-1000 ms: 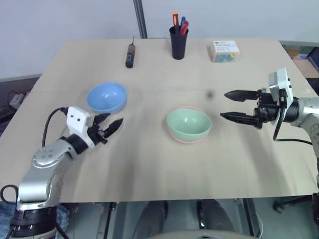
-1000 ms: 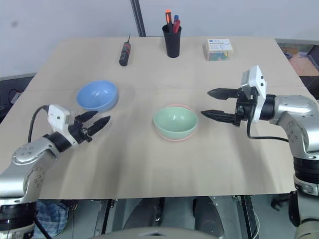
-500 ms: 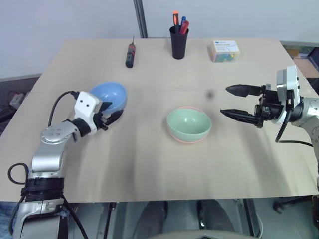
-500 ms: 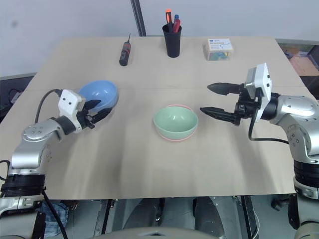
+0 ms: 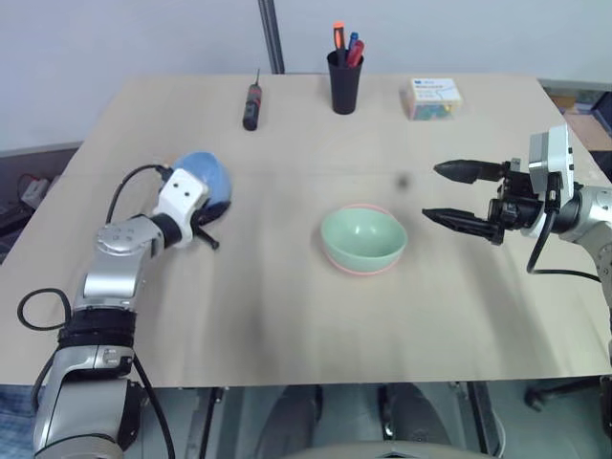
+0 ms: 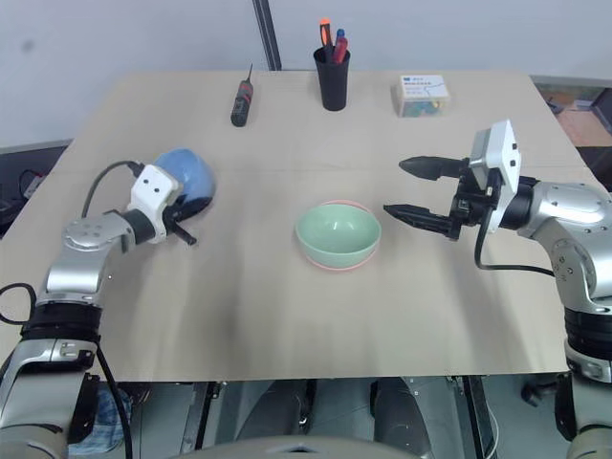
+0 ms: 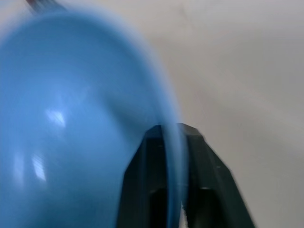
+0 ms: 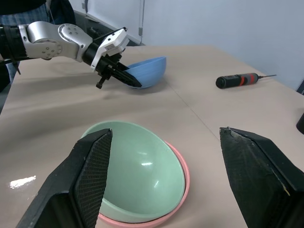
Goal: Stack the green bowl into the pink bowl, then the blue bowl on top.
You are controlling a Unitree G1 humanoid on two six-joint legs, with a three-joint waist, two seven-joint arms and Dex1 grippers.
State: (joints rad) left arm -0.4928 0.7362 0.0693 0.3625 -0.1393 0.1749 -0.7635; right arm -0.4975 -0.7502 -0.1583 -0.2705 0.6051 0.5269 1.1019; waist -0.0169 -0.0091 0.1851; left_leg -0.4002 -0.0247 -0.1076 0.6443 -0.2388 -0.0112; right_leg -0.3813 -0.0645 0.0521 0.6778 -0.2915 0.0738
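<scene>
Two bowls already nested at table centre, green bowl (image 5: 362, 238) in pink bowl (image 5: 356, 269); left gripper (image 8: 124, 76) pinches blue bowl (image 5: 207, 182) rim, tilting it, presumably for lifting on top; right gripper (image 5: 459, 195) hovers agape beside stack, empty.

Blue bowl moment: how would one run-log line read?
left gripper: shut on blue bowl rim | right gripper: open, empty | green bowl: in pink bowl
</scene>
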